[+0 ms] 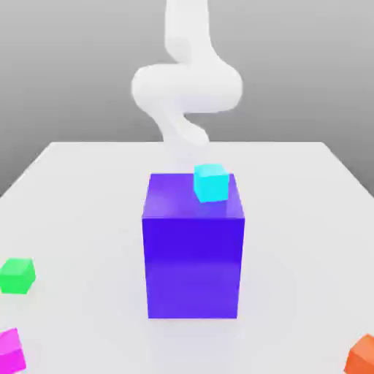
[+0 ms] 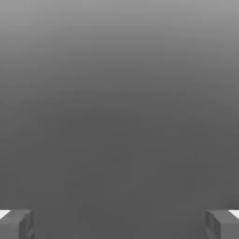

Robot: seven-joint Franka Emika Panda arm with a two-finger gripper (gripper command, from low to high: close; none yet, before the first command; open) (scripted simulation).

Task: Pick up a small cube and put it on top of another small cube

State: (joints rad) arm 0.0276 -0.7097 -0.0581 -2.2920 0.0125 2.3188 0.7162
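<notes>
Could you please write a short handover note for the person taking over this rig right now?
Gripper: jaws wide open, nothing between them.
Job's things: the green cube sits on the table near the exterior view's left edge, with the magenta cube nearer the camera. The orange cube is at the exterior view's lower right corner. The cyan cube rests on top of the big purple-blue block.
Done: no small cube is stacked on another small one.
Left: grasp a small cube, probably the green one, set it on another small cube, release.
</notes>
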